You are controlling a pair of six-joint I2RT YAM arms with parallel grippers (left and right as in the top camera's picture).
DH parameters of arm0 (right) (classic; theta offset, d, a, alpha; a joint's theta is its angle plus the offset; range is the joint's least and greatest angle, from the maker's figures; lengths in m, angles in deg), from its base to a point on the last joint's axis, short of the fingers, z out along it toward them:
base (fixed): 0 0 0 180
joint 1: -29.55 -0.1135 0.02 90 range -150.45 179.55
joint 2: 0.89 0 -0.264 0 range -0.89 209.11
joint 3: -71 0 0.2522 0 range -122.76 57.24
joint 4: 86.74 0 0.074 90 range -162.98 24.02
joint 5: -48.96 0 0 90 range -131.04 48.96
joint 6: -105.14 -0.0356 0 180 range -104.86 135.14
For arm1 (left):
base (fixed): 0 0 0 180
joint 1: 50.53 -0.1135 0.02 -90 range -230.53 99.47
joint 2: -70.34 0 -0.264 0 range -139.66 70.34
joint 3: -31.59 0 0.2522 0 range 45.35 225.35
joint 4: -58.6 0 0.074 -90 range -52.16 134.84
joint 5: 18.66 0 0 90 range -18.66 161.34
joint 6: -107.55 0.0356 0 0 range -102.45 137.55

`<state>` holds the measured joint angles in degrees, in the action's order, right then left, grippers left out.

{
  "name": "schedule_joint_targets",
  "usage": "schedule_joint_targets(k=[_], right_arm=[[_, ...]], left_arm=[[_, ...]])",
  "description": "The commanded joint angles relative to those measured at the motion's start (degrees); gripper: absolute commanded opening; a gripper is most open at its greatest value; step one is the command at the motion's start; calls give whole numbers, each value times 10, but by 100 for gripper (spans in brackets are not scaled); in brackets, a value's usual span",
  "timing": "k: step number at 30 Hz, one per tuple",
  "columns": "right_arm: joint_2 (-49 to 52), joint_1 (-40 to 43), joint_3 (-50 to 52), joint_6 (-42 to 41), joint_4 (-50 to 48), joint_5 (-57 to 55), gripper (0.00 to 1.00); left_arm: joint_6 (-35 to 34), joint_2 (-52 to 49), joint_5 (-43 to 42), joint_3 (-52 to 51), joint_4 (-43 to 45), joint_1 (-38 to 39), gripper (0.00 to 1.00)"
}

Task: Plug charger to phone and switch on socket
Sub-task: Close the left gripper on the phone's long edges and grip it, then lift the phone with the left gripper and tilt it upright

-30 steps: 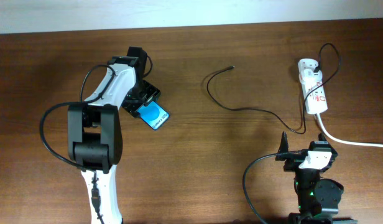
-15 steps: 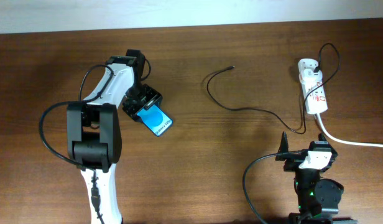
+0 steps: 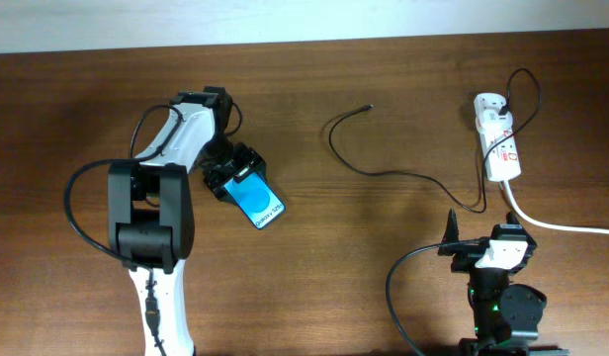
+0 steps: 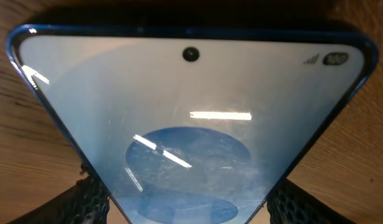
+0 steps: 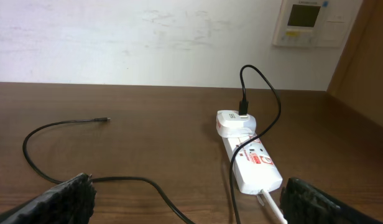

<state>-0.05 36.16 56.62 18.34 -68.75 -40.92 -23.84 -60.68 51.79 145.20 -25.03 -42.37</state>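
1. The left end effector [image 3: 237, 174] pinches the phone [image 3: 258, 200] across its sides; in the left wrist view the padded fingers [image 4: 92, 198] sit at the lower corners of the blue screen. The grip looks to be near one end only, so the phone could pivot or slide out if it drags on the table [image 3: 314, 267].

2. The charger [image 3: 403, 176] lies loose on the table, its small plug tip [image 3: 369, 107] well apart from the phone, up and to the right of it. A thin, springy cable is likely to twist when lifted, leaving the plug skewed against the port.

3. The right end effector [image 5: 185, 199] is raised near the table edge, fingers spread and holding nothing. A reach for the tip risks snagging the cable loop lying between.

4. The socket [image 3: 500, 144] sits far right with the adapter [image 5: 243, 107] already plugged in. Pulling the cable hard could shift the light strip or loosen the adapter; pressing the switch could push the strip along.
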Motion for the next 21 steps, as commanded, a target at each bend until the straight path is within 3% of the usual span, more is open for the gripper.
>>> schedule_joint_targets(k=[1,5,16,21], right_arm=[[-4,2,3,0,3,1,99],[-4,2,3,0,3,1,99],[-4,2,3,0,3,1,99],[-4,2,3,0,3,1,99]], left_arm=[[12,6,39,4,-3,-2,52],[12,6,54,16,-6,-2,52],[12,15,58,143,-136,1,49],[79,15,-30,152,-166,1,47]])
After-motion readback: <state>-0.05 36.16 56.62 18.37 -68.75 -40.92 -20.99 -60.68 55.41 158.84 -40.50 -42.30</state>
